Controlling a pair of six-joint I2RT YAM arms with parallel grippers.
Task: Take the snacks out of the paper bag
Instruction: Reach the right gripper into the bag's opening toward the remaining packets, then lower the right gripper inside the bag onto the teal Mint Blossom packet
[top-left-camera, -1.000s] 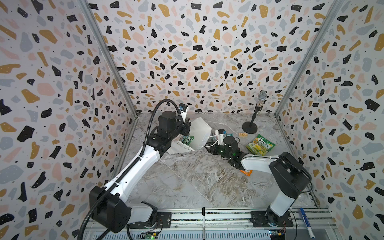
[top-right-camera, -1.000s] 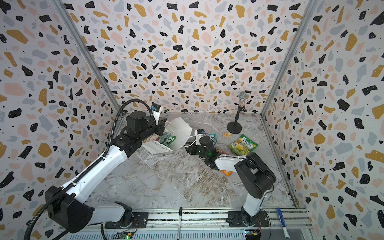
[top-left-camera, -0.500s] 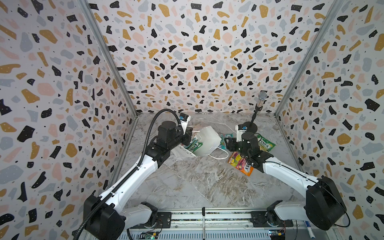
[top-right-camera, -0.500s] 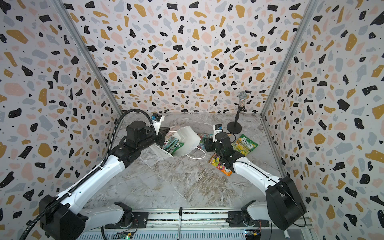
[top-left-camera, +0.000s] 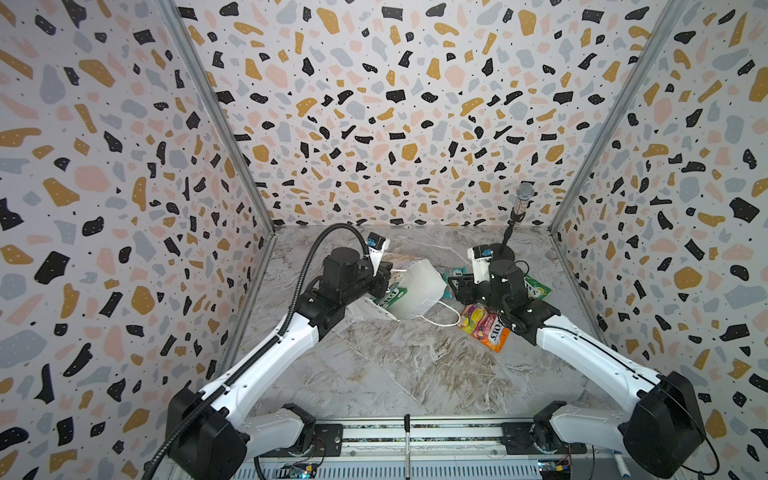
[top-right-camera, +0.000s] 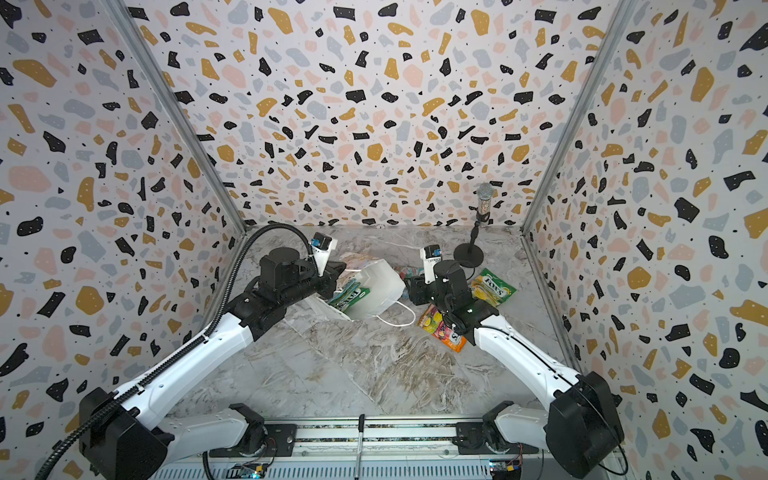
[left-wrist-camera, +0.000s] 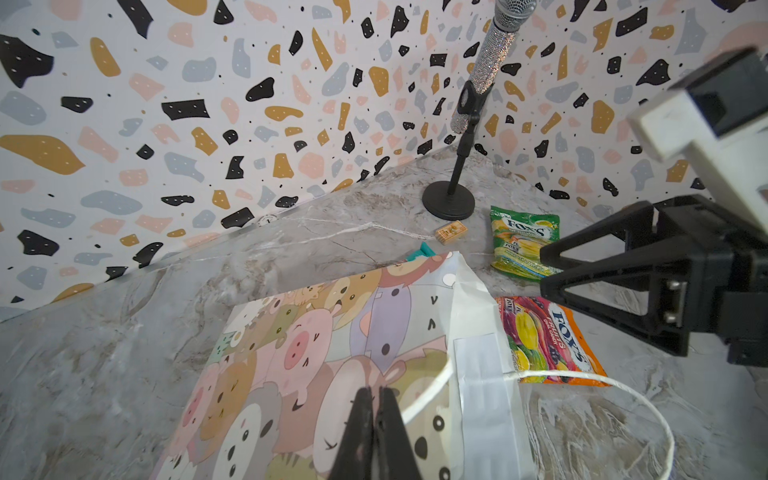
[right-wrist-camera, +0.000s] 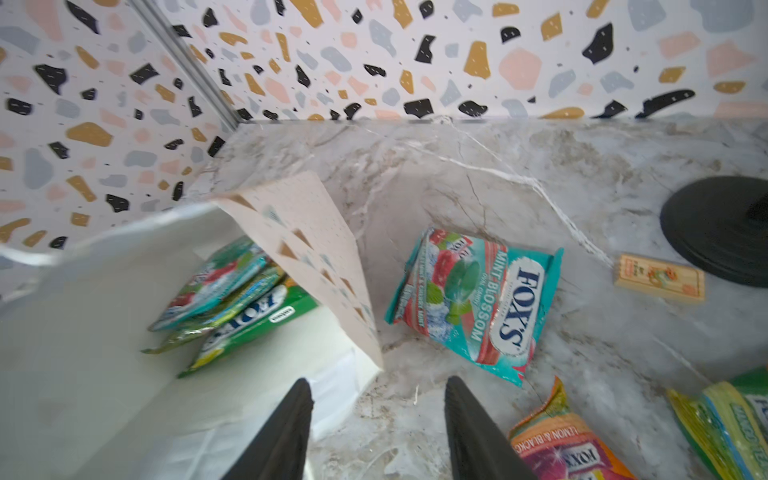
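Status of right gripper: fingers about half apart, nothing between them, poised just right of the mouth of the paper bag. Status of left gripper: fully closed, pinching the bag's colourful side close to the cord handle, holding the mouth up and open toward the right.

Location of the snacks: three packets stacked inside the bag, toward its left end. Three more already out on the table:
- teal-red packet, just right of the bag on its far side
- orange-pink packet, near-right of the mouth, partly beneath the right arm
- green-yellow packet, further right, by the microphone stand

Procedure, as judged:
1. Keep the left pinch steady to hold the mouth open.
2. Enter low and centred, clear of the triangle-marked side wall and the loose cord.
3. Take only the topmost packet, by its nearest edge. Expect glossy film to slip, so close fully before pulling.
4. Withdraw straight to the right. Release on bare table, not on packets already out.

Changes against one second earlier:
- right arm stretched out instead of folded over the table
- orange-pink packet in plain view rather than mostly hidden under that arm
- bag shifted slightly right and nearer
- left pinch unchanged
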